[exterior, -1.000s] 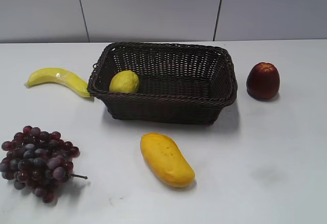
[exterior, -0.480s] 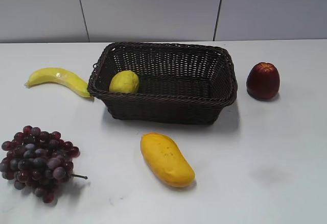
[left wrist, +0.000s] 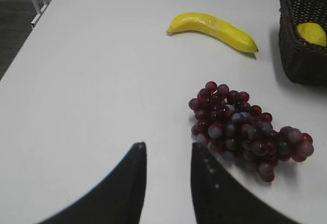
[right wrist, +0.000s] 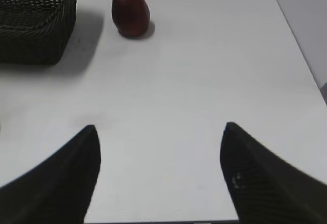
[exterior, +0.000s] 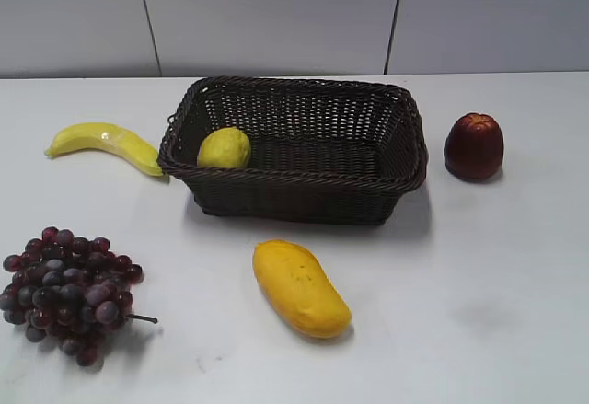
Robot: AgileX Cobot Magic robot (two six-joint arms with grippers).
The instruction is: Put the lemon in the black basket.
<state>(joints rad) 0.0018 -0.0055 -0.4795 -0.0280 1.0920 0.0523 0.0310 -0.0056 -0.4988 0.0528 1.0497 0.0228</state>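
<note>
White and smooth, the table fills the scene, with a pale grey wall behind it. On the far left lies a yellow banana, and in front of it, near the front edge, sits a bunch of dark red grapes. The left claw hangs over the table just beside the grapes, with only a narrow gap between its two black fingers, and it holds nothing. Next comes the black basket, standing in the middle of the table. The lemon sits inside the basket, in its left end, close against the front wall. A big orange-yellow mango lies on the table in front of the basket, apart from it. To the right of the basket stands a dark red apple, near it but not touching. The right claw is spread wide over the bare table and holds nothing.
</note>
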